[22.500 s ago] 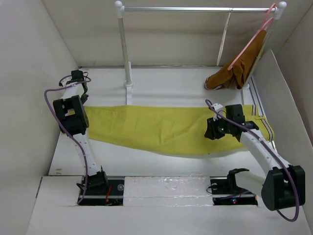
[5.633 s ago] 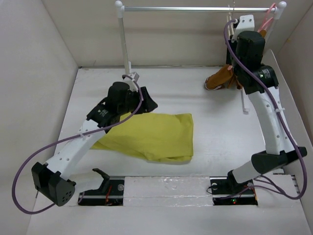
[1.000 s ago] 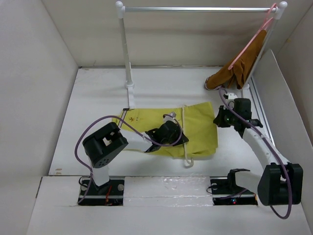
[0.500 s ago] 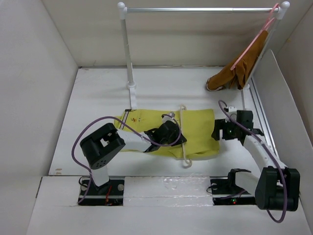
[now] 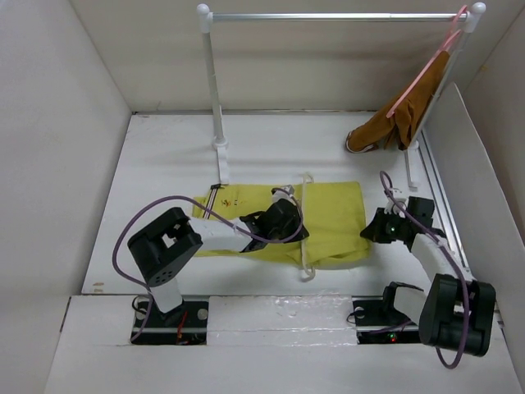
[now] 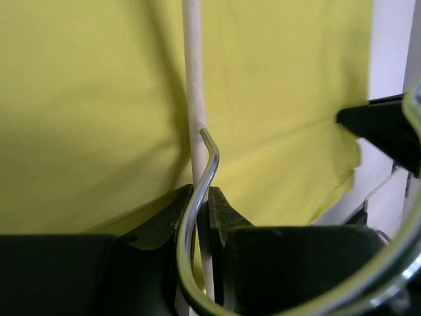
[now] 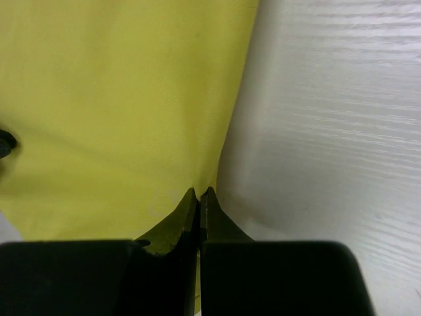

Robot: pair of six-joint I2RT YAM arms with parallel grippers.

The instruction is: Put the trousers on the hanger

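The yellow-green trousers (image 5: 332,209) lie folded on the white table, with the striped waistband (image 5: 215,194) at their far left. The cream-white hanger (image 5: 304,185) lies across them, running from far to near. My left gripper (image 5: 294,230) sits on the cloth and is shut on the hanger. In the left wrist view the cream rod (image 6: 193,79) passes between the closed fingers, and its metal hook (image 6: 209,164) curves over them. My right gripper (image 5: 371,233) is at the trousers' right edge. In the right wrist view it (image 7: 199,192) is shut on the cloth's (image 7: 118,99) edge.
A metal rail (image 5: 328,16) on two white posts spans the back. A pink hanger (image 5: 418,74) with a rust-brown garment (image 5: 394,123) hangs at its right end. The left post's base (image 5: 220,146) stands just behind the trousers. Walls enclose the table on left, back and right.
My right gripper has come down and shut on the trousers' right side, and the cloth's right edge has shifted well to the left. My left gripper has moved from the far left onto the trousers and now holds the hanger.
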